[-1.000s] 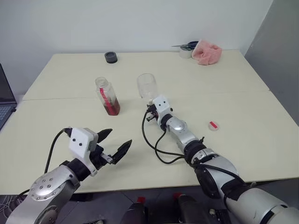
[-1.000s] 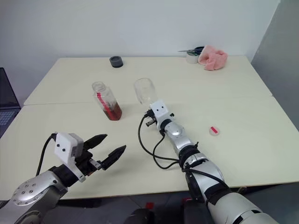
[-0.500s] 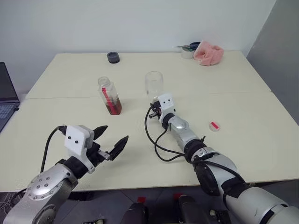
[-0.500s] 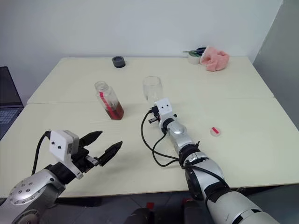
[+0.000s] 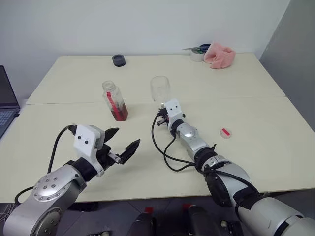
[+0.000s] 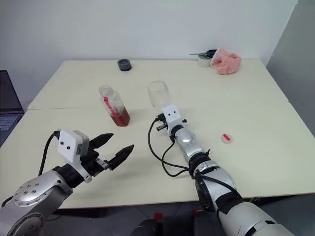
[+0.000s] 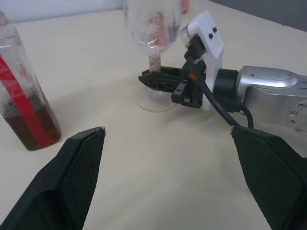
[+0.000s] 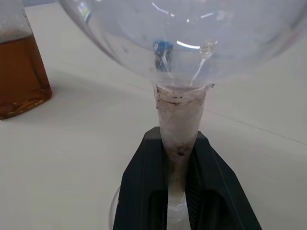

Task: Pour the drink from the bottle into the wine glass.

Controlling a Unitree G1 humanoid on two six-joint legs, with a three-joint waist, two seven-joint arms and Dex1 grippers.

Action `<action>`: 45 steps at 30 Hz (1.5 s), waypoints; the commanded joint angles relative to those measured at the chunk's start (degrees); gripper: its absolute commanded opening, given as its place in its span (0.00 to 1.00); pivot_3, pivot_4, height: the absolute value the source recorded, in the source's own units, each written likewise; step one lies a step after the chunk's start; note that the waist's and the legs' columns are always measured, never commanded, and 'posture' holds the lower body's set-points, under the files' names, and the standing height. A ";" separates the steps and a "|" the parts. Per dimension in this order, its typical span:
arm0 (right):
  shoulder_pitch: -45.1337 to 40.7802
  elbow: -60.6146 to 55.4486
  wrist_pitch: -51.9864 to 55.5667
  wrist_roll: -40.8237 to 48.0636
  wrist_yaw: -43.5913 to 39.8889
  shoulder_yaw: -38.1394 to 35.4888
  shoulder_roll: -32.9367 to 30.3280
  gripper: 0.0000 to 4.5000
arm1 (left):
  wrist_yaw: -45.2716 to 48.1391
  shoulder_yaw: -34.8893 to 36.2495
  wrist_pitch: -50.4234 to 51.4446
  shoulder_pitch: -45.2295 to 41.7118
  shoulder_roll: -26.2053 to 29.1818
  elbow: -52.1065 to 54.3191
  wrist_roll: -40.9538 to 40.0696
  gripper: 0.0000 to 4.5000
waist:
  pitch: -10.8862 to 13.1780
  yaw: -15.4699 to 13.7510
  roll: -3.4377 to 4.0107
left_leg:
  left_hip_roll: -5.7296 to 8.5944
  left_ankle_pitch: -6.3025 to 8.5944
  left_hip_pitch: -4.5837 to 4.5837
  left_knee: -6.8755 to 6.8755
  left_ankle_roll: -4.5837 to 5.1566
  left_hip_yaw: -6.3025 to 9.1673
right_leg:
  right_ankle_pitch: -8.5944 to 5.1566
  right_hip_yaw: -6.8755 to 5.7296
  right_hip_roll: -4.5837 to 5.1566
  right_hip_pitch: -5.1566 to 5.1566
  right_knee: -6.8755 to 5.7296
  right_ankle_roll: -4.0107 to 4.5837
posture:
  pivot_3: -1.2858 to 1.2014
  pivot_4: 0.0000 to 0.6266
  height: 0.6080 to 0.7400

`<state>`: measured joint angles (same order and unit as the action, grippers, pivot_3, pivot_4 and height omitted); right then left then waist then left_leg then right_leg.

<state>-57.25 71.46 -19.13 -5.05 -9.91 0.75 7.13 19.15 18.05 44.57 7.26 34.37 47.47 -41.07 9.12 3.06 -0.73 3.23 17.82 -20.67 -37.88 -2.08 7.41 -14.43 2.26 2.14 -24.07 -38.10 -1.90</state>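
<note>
**Bottle's up and to the left of the free pincer, glass already pinned**

So the bottle (image 5: 114,102) stands upright on the desk (image 5: 256,113), left of centre in the left eye view, long axis vertical, open mouth pointing straight up (I see no cap on it). The drink (image 5: 119,112) sits only in the bottom part, reddish-brown. The wine glass (image 5: 160,90) stands just right of it, a small gap between them, also upright with the bowl opening upward.

The right pincer (image 8: 178,191) is pressed together on the glass stem, low down near the foot, coming in roughly level from the lower right.

The left pincer (image 5: 121,143) is spread wide, holding nothing, hanging above the desk in the lower left of the frame. The bottle lies up-frame and slightly left of its tips, well apart. That's the relation that matters, I reckon: the left arm is the free one and on the bottle's side, so it has to travel forward and close around the upright body side-on.
</note>
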 commanded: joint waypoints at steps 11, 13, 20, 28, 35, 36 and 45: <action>0.88 -0.53 -1.91 0.19 0.62 -0.53 -0.82 0.62 | 0.03 -0.33 0.37 -1.65 1.50 1.80 -1.69 1.00 | 0.00 0.25 0.00 | -0.01 0.00 0.00 0.01 0.00 -0.02 | 0.00 0.02 0.00 -0.02 0.00 0.00 | 0.52 0.24 1.00; 0.97 -0.65 -1.99 0.21 0.53 -0.52 -0.93 0.79 | 0.13 -0.44 0.49 -1.89 1.50 1.68 -1.68 1.00 | 0.00 0.28 0.00 | -0.02 0.00 0.00 0.02 0.00 -0.03 | 0.00 0.03 -0.01 -0.02 0.00 0.00 | 0.52 0.24 1.00; 2.58 -2.88 -2.57 1.25 -2.65 -0.83 -2.36 0.99 | 0.30 -0.70 0.71 -2.57 1.35 1.13 -1.60 1.00 | 0.00 0.27 0.00 | -0.02 0.00 -0.01 0.02 0.00 -0.03 | 0.00 0.03 -0.01 -0.02 0.01 0.00 | 0.52 0.24 1.00; 16.34 -30.42 2.80 2.32 -20.65 4.76 -13.10 0.99 | -1.16 4.98 0.78 -0.24 0.20 -2.87 -2.92 1.00 | 0.00 0.01 0.00 | -0.02 0.00 -0.05 0.00 0.00 -0.02 | 0.00 0.00 0.00 -0.02 0.04 -0.01 | 0.52 0.24 1.00; 29.90 -70.33 30.47 18.26 -36.77 4.78 -25.46 0.99 | -1.53 4.63 -4.01 -2.46 -0.26 -11.87 3.52 1.00 | 0.02 -0.55 0.01 | -0.04 0.01 -0.07 -0.01 0.01 -0.04 | -0.01 0.02 0.03 -0.03 0.06 -0.02 | 0.52 0.24 1.00; 30.32 -73.97 33.81 20.62 -37.51 4.28 -26.61 0.99 | -1.59 4.17 -5.14 -3.44 -0.41 -13.86 4.98 1.00 | 0.02 -0.54 0.01 | -0.08 0.01 -0.04 0.00 0.01 -0.04 | -0.01 0.02 0.01 -0.02 0.04 -0.02 | 0.52 0.24 1.00; 28.33 -91.14 52.30 35.26 -38.99 1.61 -32.68 0.99 | -0.46 0.24 -10.23 -10.32 -1.43 -22.65 11.48 1.00 | 0.02 -1.49 -0.02 | -0.01 0.01 -0.13 -0.04 0.01 0.05 | -0.01 -0.09 0.11 0.00 0.15 -0.02 | 0.52 0.24 1.00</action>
<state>-27.25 -16.28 30.89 27.31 -49.53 4.23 -25.04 18.27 18.67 36.22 -2.06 32.96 24.52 -30.81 9.15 1.57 -0.75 3.22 17.83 -20.80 -37.92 -2.08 7.44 -14.44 2.19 2.25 -24.08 -37.96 -1.93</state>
